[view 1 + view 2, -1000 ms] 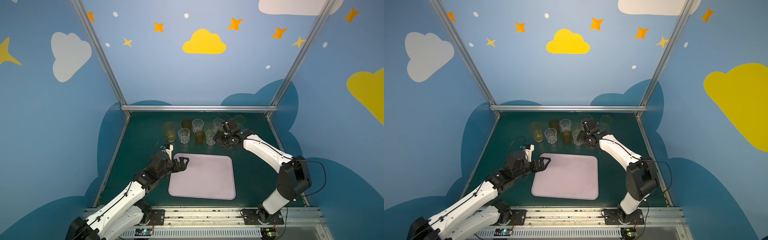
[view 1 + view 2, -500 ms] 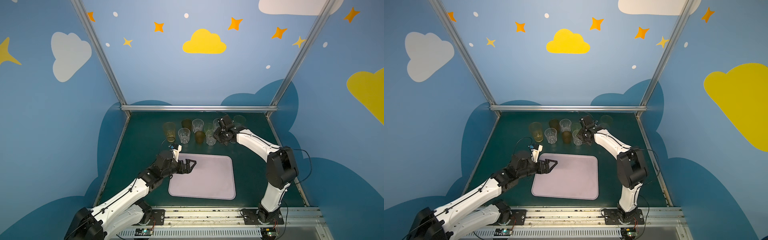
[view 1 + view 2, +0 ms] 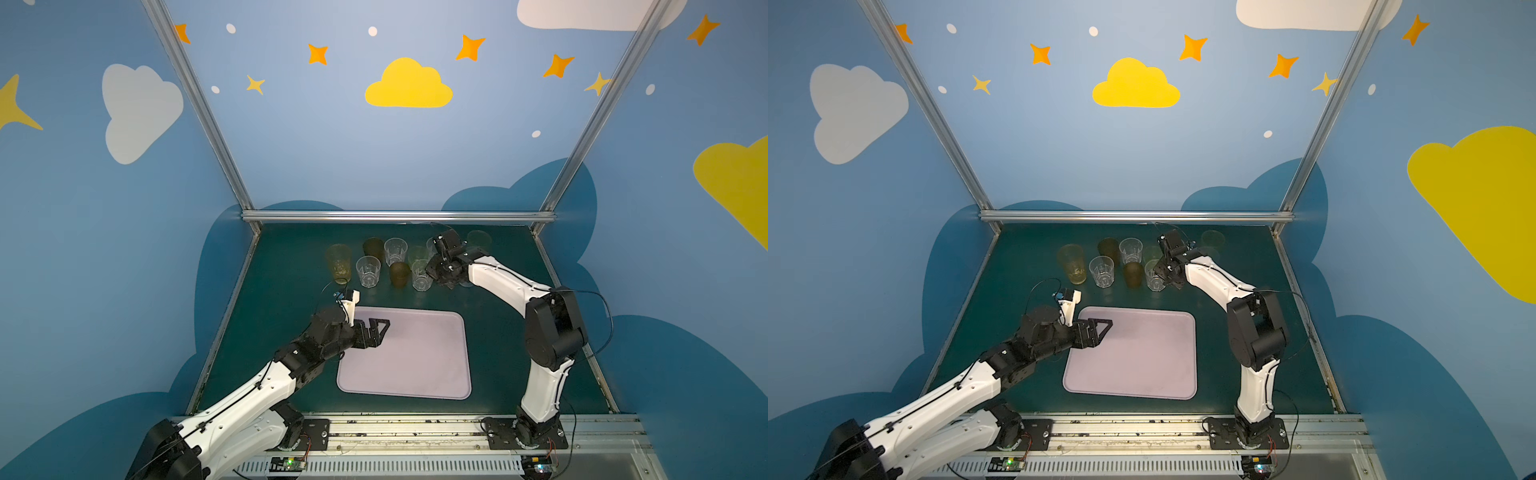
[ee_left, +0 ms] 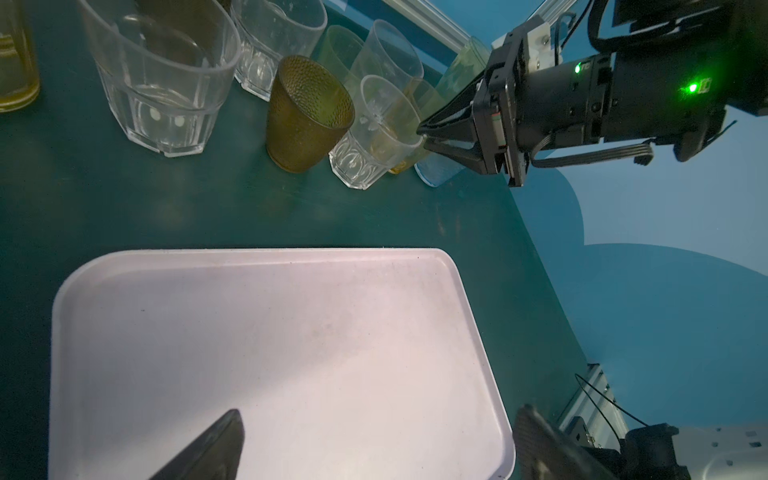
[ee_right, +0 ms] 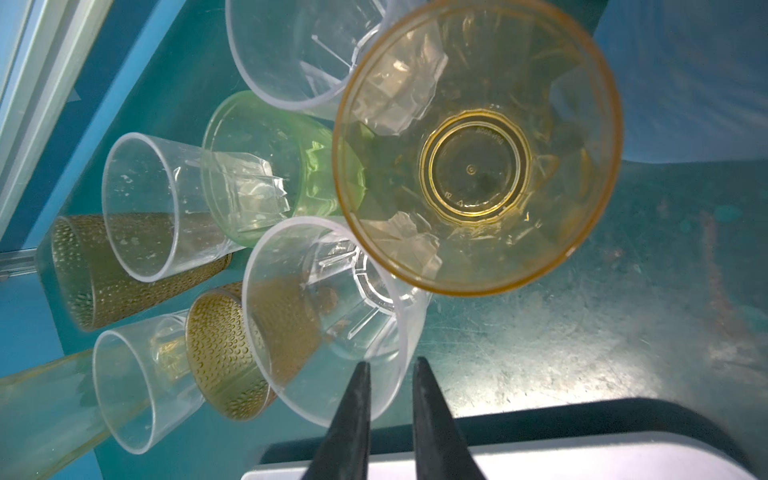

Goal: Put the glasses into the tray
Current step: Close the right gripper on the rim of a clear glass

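Several translucent glasses stand clustered at the back of the green table: a tall yellow one, clear faceted ones, brown ones and green ones. My right gripper is shut on the rim of a clear faceted glass, one finger inside and one outside. An amber glass stands right beside it. The pale lilac tray lies with nothing on it. My left gripper hovers open over the tray's far left corner.
The glasses stand tightly packed, some touching; the held one touches the amber glass and a brown glass. An aluminium rail and blue walls close off the back. The tray's edge lies just in front of my right gripper.
My right gripper's jaws have narrowed from wide open onto the clear glass's rim. My left gripper has stayed over the tray's corner, still open.
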You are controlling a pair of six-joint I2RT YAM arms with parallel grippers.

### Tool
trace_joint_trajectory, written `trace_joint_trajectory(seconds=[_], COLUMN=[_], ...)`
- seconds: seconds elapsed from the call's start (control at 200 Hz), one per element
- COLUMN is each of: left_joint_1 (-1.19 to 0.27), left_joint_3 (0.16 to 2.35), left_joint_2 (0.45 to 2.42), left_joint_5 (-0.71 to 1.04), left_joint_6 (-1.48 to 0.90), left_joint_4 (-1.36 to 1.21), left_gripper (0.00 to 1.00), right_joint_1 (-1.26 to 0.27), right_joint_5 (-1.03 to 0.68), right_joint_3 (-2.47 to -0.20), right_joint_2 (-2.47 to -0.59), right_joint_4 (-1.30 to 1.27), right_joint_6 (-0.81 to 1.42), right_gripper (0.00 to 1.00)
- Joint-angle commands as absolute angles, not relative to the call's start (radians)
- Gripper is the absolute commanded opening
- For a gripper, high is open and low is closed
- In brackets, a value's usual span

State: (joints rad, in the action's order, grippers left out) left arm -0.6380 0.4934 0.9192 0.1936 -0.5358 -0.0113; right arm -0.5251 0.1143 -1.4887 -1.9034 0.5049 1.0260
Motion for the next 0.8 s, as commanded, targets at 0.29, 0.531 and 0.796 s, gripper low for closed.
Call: trace_joint_trajectory(seconds=[0.29, 0.531, 0.796], left_joint_1=[-0.640, -0.640, -0.641], left_joint_3=[0.491, 0.490, 0.487], left_joint_2=[0.927, 0.924, 0.915], left_joint_5=[0.172, 0.161, 0.151], left_joint_6=[-0.535, -0.542, -0.549], left_joint_4=[-0.012, -0.002, 0.005], left_gripper=[1.00, 1.00, 1.00], right_joint_1=[-0.524, -0.529, -0.541], right_joint_5=[0.130, 0.132, 0.131], right_joint_3=[-1.528, -1.522, -1.520], right_joint_2=[-1.958, -1.962, -1.962], right_joint_4=[0.510, 0.520, 0.525], right_joint_6=[1.041, 1.045, 1.028], right_gripper=[0.13, 0.08, 0.05])
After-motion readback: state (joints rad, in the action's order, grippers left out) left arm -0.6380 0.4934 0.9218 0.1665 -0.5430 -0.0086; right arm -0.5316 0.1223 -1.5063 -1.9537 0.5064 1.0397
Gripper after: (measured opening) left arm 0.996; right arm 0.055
